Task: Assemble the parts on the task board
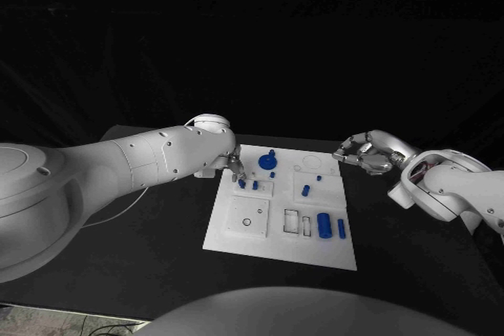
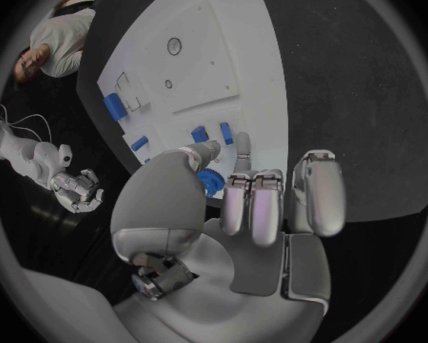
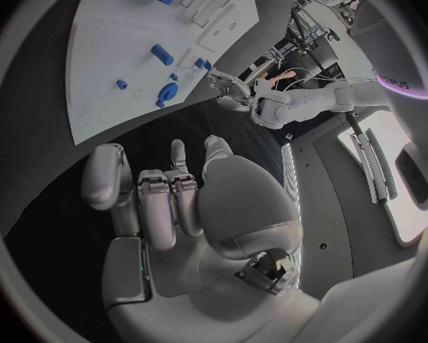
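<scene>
The white board [image 1: 282,230] lies in the middle of the black table [image 1: 157,263], with small blue parts scattered on it. The left hand [image 1: 233,165] hangs over the board's far left corner, its fingertips [image 2: 243,146] reaching down beside two short blue pegs [image 1: 247,184] that stand close together there. In the left wrist view the thumb and one finger point toward those pegs, while the other fingers are curled in toward the palm. The hand's own bulk hides the contact point, so whether it pinches a part or only hovers over the board cannot be told. A round blue knob [image 1: 268,161] sits just past the fingers, partly covered by the thumb in the wrist view.

Further along the board are a small blue peg [image 1: 306,191] near the middle, a tiny blue dot [image 1: 319,178] beyond it, and near the front edge a thick blue cylinder [image 1: 325,225] with a thinner blue pin [image 1: 341,229] just beside it. Their exact shapes are too small to make out.

The right hand [image 1: 366,154] hovers off the board's far right corner, above the table. Its fingers [image 3: 167,206] are curled in loosely with nothing between them
</scene>
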You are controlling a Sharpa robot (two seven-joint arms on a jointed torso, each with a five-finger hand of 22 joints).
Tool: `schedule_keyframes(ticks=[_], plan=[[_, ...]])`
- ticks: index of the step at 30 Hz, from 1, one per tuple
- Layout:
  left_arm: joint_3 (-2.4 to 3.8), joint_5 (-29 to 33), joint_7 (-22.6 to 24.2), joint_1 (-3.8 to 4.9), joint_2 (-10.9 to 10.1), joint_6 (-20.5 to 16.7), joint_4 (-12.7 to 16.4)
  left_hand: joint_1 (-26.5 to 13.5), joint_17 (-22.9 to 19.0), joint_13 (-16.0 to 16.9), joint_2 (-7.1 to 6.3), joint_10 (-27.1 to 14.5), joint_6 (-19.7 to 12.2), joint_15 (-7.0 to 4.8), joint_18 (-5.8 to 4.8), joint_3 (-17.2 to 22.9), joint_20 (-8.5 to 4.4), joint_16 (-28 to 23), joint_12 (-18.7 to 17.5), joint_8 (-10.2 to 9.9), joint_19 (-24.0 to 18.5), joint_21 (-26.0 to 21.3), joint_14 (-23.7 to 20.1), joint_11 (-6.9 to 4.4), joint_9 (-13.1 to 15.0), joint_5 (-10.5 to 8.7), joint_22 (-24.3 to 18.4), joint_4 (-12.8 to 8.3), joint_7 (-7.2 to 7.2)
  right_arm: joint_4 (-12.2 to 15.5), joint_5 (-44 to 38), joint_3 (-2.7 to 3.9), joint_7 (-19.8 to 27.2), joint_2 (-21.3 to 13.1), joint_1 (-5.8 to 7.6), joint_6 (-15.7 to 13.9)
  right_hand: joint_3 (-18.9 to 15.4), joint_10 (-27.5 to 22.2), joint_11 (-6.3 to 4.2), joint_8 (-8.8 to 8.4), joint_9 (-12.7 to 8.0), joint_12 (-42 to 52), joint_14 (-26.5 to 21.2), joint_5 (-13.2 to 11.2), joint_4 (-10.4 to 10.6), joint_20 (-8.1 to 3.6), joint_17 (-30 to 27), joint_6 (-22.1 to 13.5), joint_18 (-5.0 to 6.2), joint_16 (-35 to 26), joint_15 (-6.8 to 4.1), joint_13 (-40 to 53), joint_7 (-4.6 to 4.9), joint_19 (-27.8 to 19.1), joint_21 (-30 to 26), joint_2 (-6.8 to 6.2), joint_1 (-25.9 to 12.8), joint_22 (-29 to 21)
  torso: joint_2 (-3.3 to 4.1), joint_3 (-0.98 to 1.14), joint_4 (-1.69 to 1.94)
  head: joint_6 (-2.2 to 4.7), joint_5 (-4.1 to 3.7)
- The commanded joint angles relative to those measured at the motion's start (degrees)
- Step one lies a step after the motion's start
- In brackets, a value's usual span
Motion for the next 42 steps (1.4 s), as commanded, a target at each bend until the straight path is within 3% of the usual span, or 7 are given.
schedule_keyframes(ticks=[1,33,42], plan=[[0.01,-0.2,1.0,-0.11,0.2,0.1,-0.2,0.8,15.1,15.1,0.17,6.0,0.3,-0.02,0.49,0.5,-0.18,0.1,-0.2,0.3,-0.4,-0.3,6.0,-0.39,0.1,0.21,11.5,0.0,0.00,0.1,-0.2,0.00,0.1,0.0,-0.03,0.7,0.1,6.3,-0.26,-0.13,0.0,-0.3,5.9,0.3,-0.1,0.11,15.1,0.2,1.09,0.2,0.20,15.0,0.00,-0.1,-0.1,0.15,0.5,8.4,0.00,-0.02,-0.01,0.00,-0.10],[-0.03,1.2,2.7,-0.98,1.6,-0.5,-2.5,2.4,15.1,15.1,0.87,6.0,0.3,-0.10,0.59,2.6,-0.30,0.1,-0.2,0.8,-0.8,-0.7,6.0,-0.50,0.8,1.18,11.4,-0.8,-0.11,0.1,-0.2,0.00,0.0,-0.1,-0.03,0.8,0.2,6.3,-0.25,-0.06,0.0,-0.3,5.9,0.3,-0.1,0.11,15.1,0.3,1.11,0.2,0.21,15.0,-0.01,-0.1,-0.2,0.15,0.6,8.4,-0.01,-0.01,0.00,0.00,-0.44],[-0.03,1.3,2.5,-1.04,1.7,-0.6,-2.7,4.5,15.1,15.1,1.11,6.0,1.4,-0.47,0.58,4.4,-0.63,0.1,-0.2,2.4,-0.8,-0.5,6.0,-0.99,2.4,4.73,11.4,-3.6,-0.67,0.1,-0.2,0.00,0.0,-0.1,-0.03,0.8,0.2,6.3,-0.25,-0.06,0.0,-0.3,5.9,0.3,-0.1,0.11,15.1,0.3,1.11,0.2,0.21,15.0,-0.01,-0.1,-0.2,0.15,0.6,8.4,-0.04,0.00,0.01,0.00,-0.49]])
